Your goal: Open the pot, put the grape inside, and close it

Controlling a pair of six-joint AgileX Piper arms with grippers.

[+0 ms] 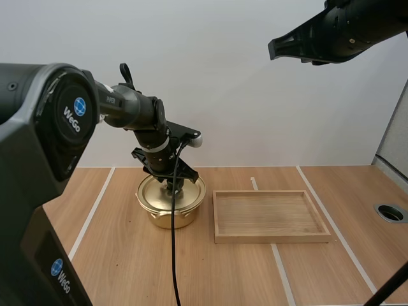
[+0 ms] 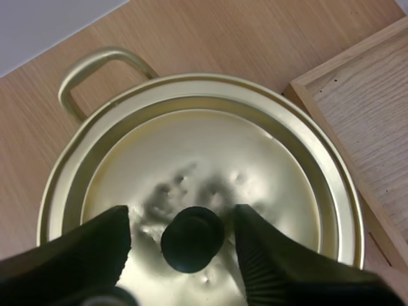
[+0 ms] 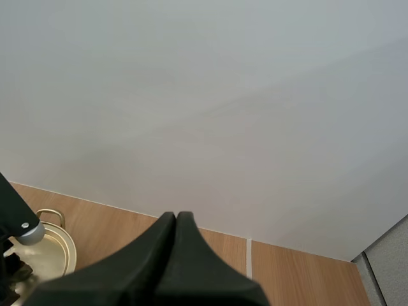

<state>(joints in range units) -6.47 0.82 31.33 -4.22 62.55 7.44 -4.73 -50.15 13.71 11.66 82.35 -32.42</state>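
Note:
A gold pot (image 1: 171, 207) with its lid (image 2: 210, 159) on stands on the table left of centre. My left gripper (image 1: 173, 187) is down on the lid. Seen from the left wrist, its fingers (image 2: 268, 255) stand open on either side of the lid's black knob (image 2: 191, 238), with a small gap on each side. My right gripper (image 3: 176, 220) is shut on nothing, its fingers lying together as one wedge. It hangs high above the table's right side (image 1: 280, 47), far from the pot (image 3: 52, 252).
A wooden tray (image 1: 271, 217), with nothing in it, lies just right of the pot; its corner (image 2: 357, 102) comes close to the pot's rim. A round hole (image 1: 390, 212) sits in the table at the far right. White tape lines cross the tabletop.

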